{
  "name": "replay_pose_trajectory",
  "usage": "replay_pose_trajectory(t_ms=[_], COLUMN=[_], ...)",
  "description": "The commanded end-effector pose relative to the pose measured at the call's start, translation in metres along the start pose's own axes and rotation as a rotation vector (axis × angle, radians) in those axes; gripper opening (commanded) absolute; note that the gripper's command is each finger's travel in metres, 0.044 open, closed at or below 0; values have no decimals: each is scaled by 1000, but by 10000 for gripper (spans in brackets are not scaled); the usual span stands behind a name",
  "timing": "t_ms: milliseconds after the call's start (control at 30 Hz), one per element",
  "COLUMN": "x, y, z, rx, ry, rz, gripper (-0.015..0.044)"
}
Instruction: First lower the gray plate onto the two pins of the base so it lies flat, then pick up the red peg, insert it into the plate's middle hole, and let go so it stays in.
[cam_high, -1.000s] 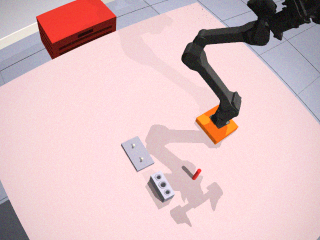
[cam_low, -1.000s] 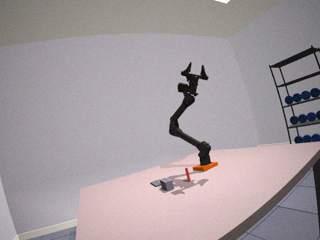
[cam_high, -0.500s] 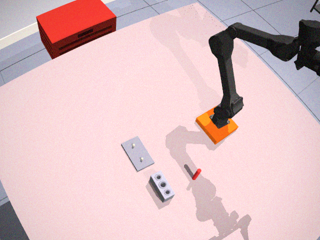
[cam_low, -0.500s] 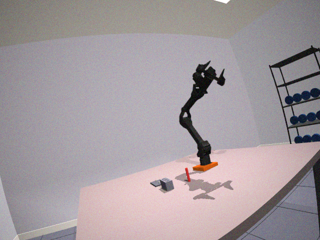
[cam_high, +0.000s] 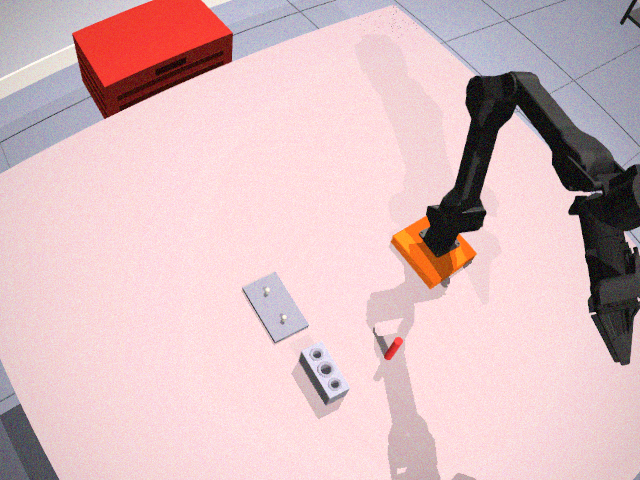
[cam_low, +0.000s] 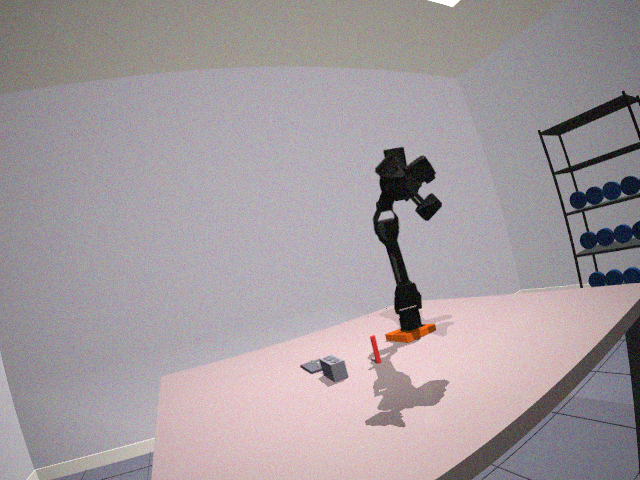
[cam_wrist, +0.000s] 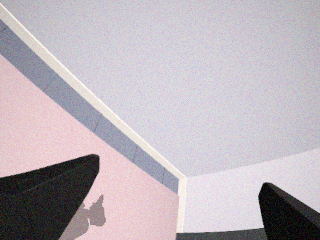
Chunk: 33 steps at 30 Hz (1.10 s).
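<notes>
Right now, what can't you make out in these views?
- Wrist view: shows no task parts, only wall, floor and table edge between the open pincer fingers.
- Exterior view: base pins too small to see; gray plate partly blocks it.
- Top view: pincer close to the right frame edge.
- Red peg: seating in its spot unclear.
</notes>
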<state>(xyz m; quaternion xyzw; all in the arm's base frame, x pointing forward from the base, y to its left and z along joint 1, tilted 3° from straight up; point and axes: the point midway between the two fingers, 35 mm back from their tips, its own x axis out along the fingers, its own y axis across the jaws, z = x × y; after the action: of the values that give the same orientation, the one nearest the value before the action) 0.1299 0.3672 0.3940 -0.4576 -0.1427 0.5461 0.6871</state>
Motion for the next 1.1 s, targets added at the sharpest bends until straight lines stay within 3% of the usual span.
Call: replay_pose_trajectory(t_ms=[0, 400, 767, 1067], x=[16, 28, -46, -58], y=[0, 8, 55, 60], z=[-45, -218, -378, -395], rx=[5, 150, 458, 514], ry=[135, 619, 996, 1022], rz=[59, 287, 748, 810], gripper=[440, 440, 440, 440])
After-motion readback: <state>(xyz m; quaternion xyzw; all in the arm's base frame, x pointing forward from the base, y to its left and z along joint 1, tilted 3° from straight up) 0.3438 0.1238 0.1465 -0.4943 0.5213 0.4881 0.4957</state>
